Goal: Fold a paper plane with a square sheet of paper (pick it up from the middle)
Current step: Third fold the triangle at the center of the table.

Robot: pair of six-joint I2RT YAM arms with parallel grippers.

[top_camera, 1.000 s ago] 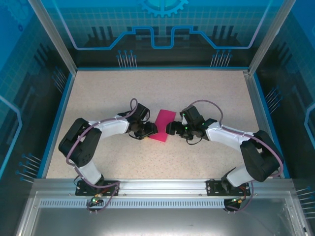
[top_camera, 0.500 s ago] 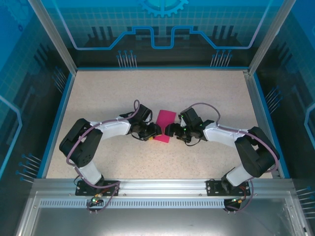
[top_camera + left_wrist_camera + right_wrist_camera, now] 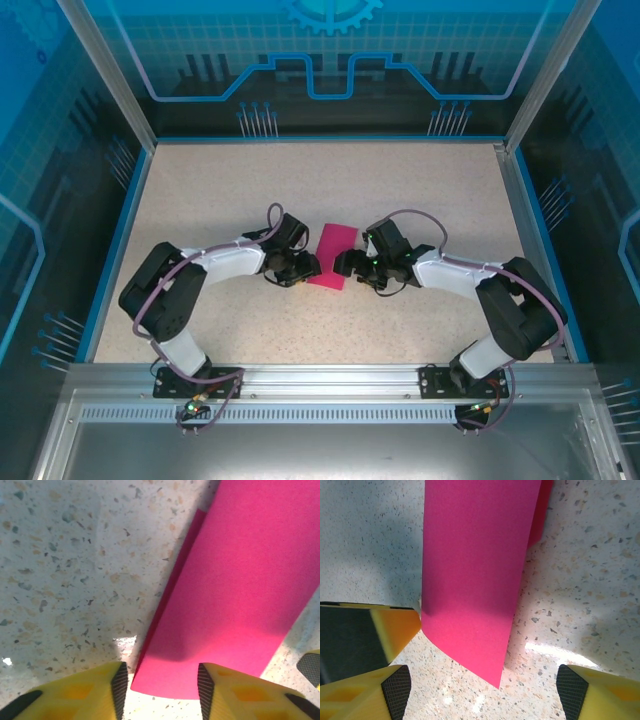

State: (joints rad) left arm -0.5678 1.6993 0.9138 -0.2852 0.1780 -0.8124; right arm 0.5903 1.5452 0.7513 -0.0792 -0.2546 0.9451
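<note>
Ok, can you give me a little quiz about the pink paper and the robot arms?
1. True or false: the pink paper is already a pointy plane.
2. Where does the paper lie? A) on the speckled table, between the left pincer and the right pincer; B) up in the air; C) in a bin.
3. Fill in: the right pincer's jaws stand ____.

Key: 1 false, it is a flat folded rectangle; 2 A; 3 open.
</note>
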